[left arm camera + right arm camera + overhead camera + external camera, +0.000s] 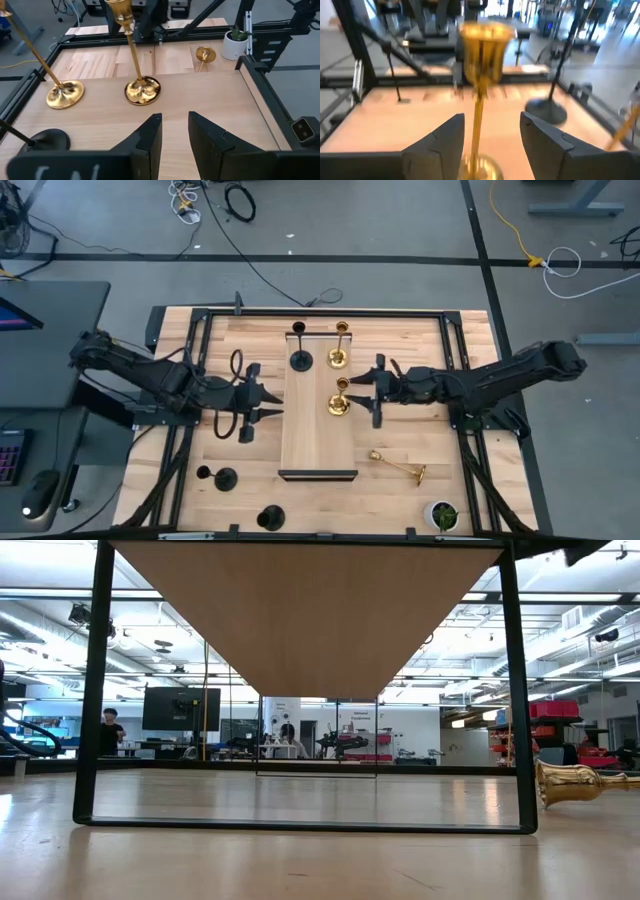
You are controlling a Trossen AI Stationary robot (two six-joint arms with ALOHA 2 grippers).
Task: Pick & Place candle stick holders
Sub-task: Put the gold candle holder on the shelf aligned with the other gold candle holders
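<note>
A raised wooden board [318,442] stands mid-table. On it stand a black candlestick [300,358] and two gold ones [340,356] [340,402]. My right gripper [364,392] is open just right of the nearer gold one. In the right wrist view that candlestick's stem [477,125] rises between the open fingers [492,135], and I see no touch. My left gripper [272,404] is open and empty at the board's left edge, facing the gold candlesticks [142,91] [65,95]. A third gold candlestick [400,469] lies on its side on the table. Two black ones [220,476] [270,518] stand at the near left.
A small green plant in a white pot [441,515] stands at the near right corner. A black frame [200,330] rims the table. The low view looks under the board between its dark legs [90,690], with the fallen gold candlestick [580,782] at the right.
</note>
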